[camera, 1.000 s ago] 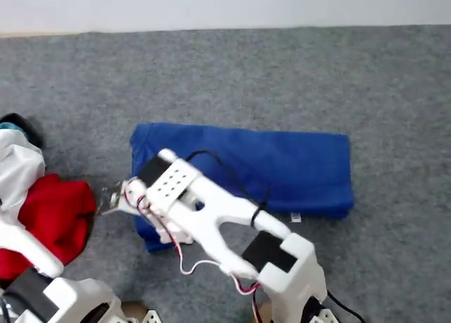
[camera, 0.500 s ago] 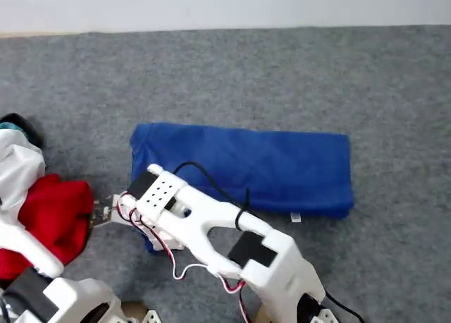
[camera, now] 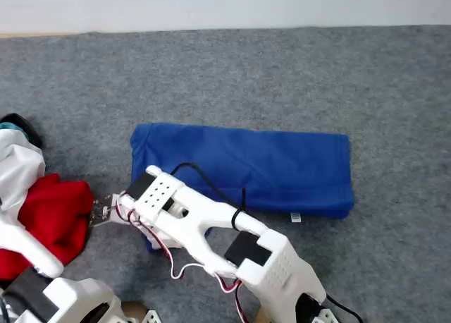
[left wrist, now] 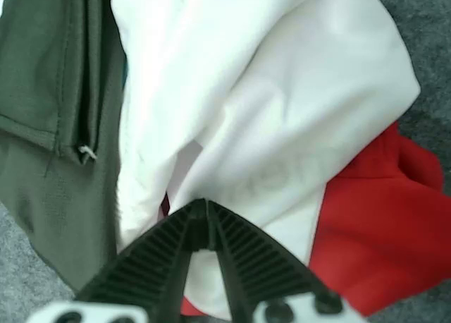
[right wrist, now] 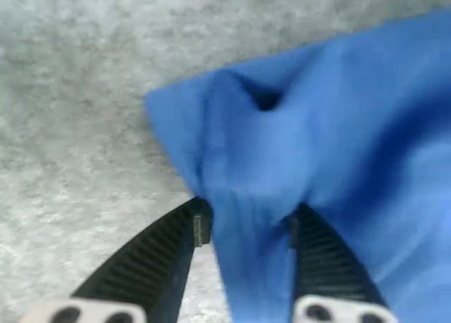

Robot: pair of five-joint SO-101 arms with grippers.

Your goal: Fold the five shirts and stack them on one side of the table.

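- Grey bench (camera: 282,76) carries the shirts.
- Blue shirt (camera: 282,168), folded long, stretches away from the right gripper (right wrist: 246,228), which pinches its bunched edge.
- White shirt (left wrist: 282,111) lies right at the tips of the left gripper (left wrist: 208,214), whose jaws are closed together.
- Red shirt (left wrist: 380,224) and dark green shirt (left wrist: 49,125) flank the white shirt.

Grey table (camera: 296,69) on my feed. A folded blue shirt (camera: 282,171) lies flat, one corner at the right gripper (camera: 101,213); a shirt heap (camera: 56,217), red, white and dark, lies just ahead of the left gripper's tips.
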